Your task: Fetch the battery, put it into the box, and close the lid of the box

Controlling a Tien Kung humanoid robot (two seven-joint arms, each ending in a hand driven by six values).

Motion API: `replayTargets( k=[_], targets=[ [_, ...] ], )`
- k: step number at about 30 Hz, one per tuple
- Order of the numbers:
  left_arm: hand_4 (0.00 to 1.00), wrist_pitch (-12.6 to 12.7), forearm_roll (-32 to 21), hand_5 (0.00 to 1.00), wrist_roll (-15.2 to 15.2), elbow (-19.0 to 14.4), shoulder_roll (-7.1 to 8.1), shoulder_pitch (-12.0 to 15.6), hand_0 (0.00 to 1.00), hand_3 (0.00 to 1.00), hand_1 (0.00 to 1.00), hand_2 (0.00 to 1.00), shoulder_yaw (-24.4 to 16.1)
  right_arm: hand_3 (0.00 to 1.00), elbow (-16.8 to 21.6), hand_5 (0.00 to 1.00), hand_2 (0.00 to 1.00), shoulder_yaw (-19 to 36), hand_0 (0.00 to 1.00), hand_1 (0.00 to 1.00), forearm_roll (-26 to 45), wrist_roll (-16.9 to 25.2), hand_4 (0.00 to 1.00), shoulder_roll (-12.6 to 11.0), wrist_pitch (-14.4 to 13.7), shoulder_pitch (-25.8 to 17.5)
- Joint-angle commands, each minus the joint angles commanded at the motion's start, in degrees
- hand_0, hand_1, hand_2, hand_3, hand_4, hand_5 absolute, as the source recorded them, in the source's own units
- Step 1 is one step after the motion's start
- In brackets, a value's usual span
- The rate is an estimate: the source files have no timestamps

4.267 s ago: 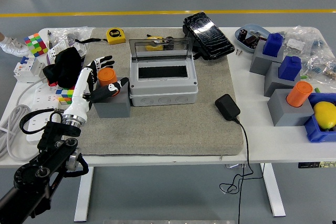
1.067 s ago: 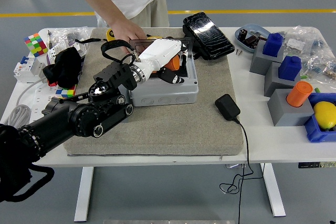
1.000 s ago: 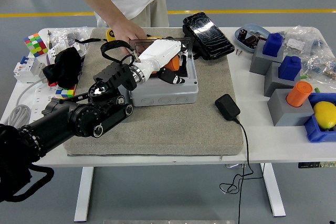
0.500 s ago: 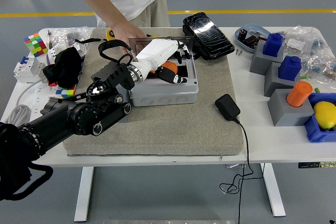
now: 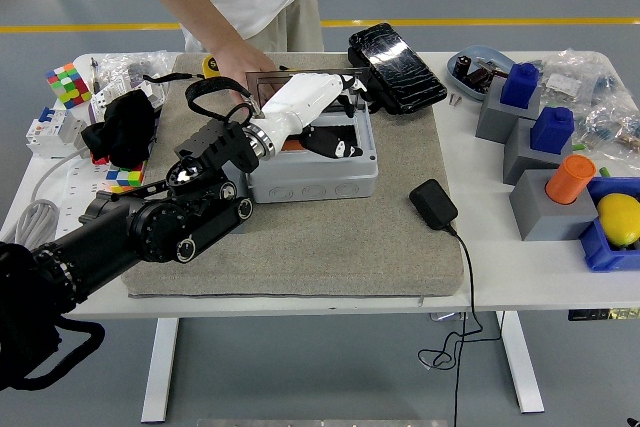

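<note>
The left hand [image 5: 322, 119] hangs over the open box [image 5: 312, 159], fingers loose and empty. An orange battery [image 5: 296, 145] shows just beneath it inside; a person's hand [image 5: 240, 59] holds the lid [image 5: 290, 80] behind

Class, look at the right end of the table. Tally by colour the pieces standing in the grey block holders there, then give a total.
Blue boxy plastic pieces: 2
Orange plastic cylinder: 1
Total: 3

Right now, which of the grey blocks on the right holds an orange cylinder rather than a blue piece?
The nearest grey block, beside the blue bin with the yellow fruit, holds the orange cylinder. The two grey blocks behind it carry blue pieces.
</note>
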Motion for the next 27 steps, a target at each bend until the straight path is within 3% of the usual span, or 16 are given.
replayTargets(
  k=[4, 5, 10, 11, 16, 17, 19, 27],
  targets=[
    [0.998, 0.3, 0.6, 0.239, -0.5, -2.0, 0.00, 1.1, 0.502, 0.679, 0.596, 0.515, -3.3, 0.544, 0.0, 0.479, 0.590, 0.1, 0.583, 0.608, 0.0, 0.0, 0.918, 0.1, 0.0, -0.1],
    [0.998, 0.4, 0.8, 0.289, -0.6, -2.3, 0.00, 1.3, 0.664, 0.720, 0.682, 0.651, -4.0, 0.544, 0.0, 0.479, 0.590, 0.1, 0.583, 0.607, 0.0, 0.0, 0.918, 0.1, 0.0, -0.1],
    [0.998, 0.8, 0.6, 0.289, -0.6, -2.2, 0.00, 1.1, 0.664, 0.720, 0.682, 0.651, -7.1, 0.544, 0.1, 0.479, 0.590, 0.2, 0.583, 0.607, -0.2, 0.1, 0.918, 0.2, 0.0, 0.0],
    [0.998, 0.6, 0.5, 0.378, -0.3, -1.9, 0.00, 1.1, 0.790, 0.782, 0.778, 0.745, -7.8, 0.545, 0.0, 0.479, 0.590, 0.2, 0.583, 0.607, -0.1, 0.0, 0.918, 0.2, 0.0, 0.0],
    [0.998, -0.1, 0.8, 0.378, 1.9, -0.3, 0.00, 0.5, 0.790, 0.782, 0.778, 0.745, -9.9, 0.545, 0.0, 0.479, 0.590, 0.1, 0.583, 0.607, -0.1, 0.0, 0.918, 0.2, 0.0, 0.0],
    [0.998, -0.3, 0.9, 0.422, 2.3, 0.0, 0.00, 0.5, 0.842, 0.828, 0.844, 0.818, -10.1, 0.543, 0.1, 0.479, 0.590, 0.2, 0.583, 0.606, -0.1, 0.0, 0.918, 0.2, 0.0, 0.0],
    [0.998, -0.7, 1.7, 0.422, 3.5, 0.4, 0.00, 0.6, 0.842, 0.828, 0.844, 0.818, -10.3, 0.543, 0.1, 0.479, 0.590, 0.3, 0.583, 0.606, -0.3, 0.0, 0.918, 0.1, 0.0, 0.0],
    [0.998, -3.2, 2.3, 0.456, 7.5, 0.7, 0.00, 1.8, 0.845, 0.815, 0.847, 0.817, -8.4, 0.545, 0.2, 0.478, 0.590, 0.7, 0.583, 0.607, -0.6, 0.0, 0.919, 0.2, 0.0, -0.1]
  ],
)
